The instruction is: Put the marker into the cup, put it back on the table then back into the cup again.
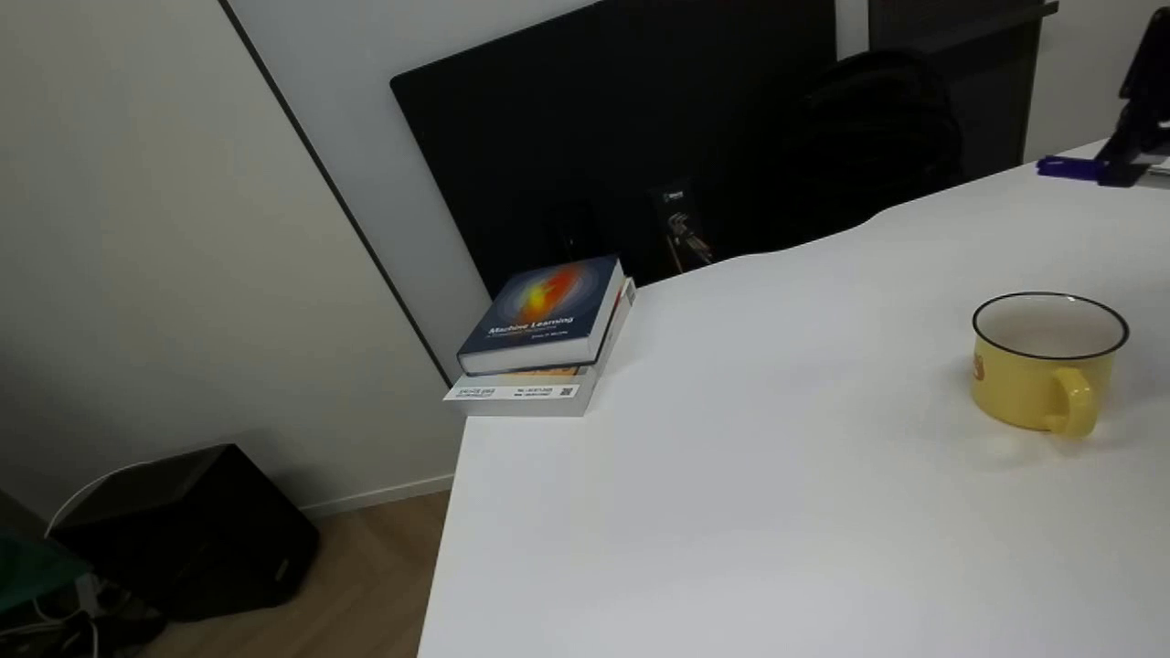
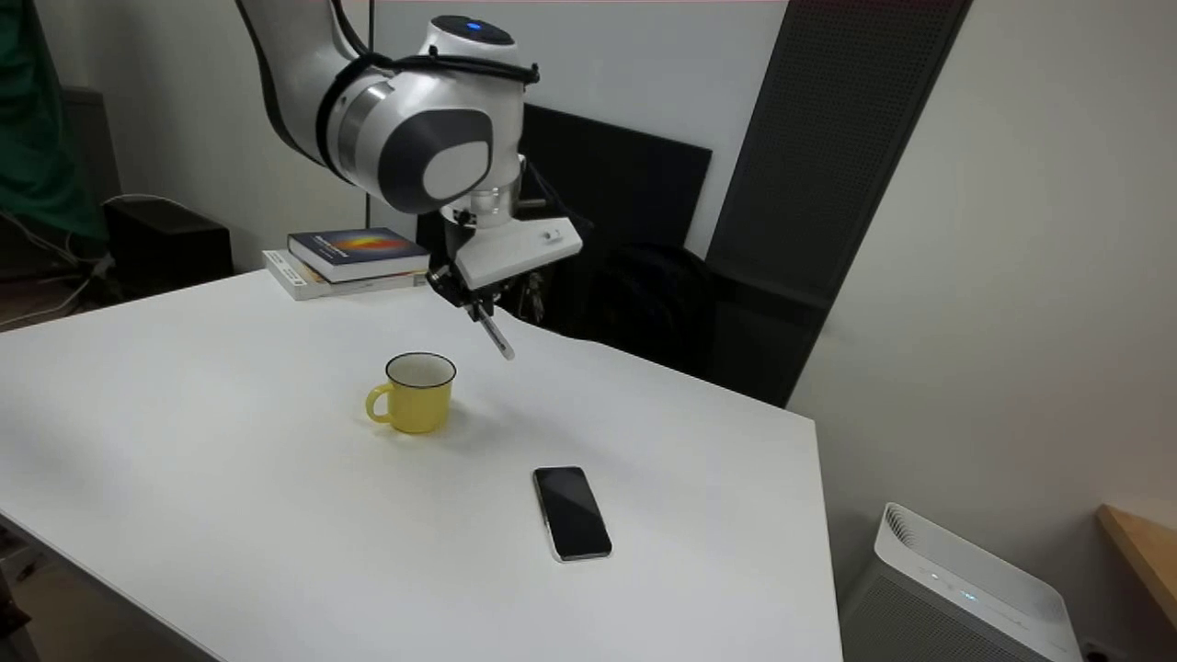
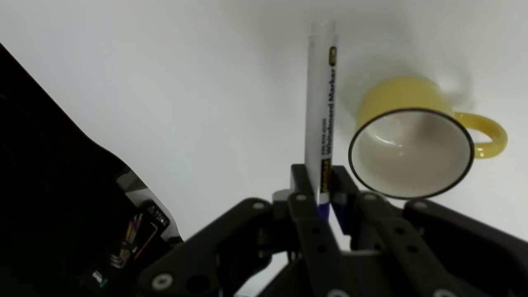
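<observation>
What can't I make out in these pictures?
Marker, wrist view: smallest print too blurred to read; purple end mostly hidden by the end effector.
Robot arm, in an exterior view: cut off by the top edge.
Lower book, in both exterior views: cover mostly hidden by the upper book.

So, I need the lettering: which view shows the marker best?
The wrist view: the marker shows "Whiteboard Marker" legibly. In both exterior views it's small, without readable print: mainly the purple end by the picture's edge, or part of the tilted barrel.
</observation>
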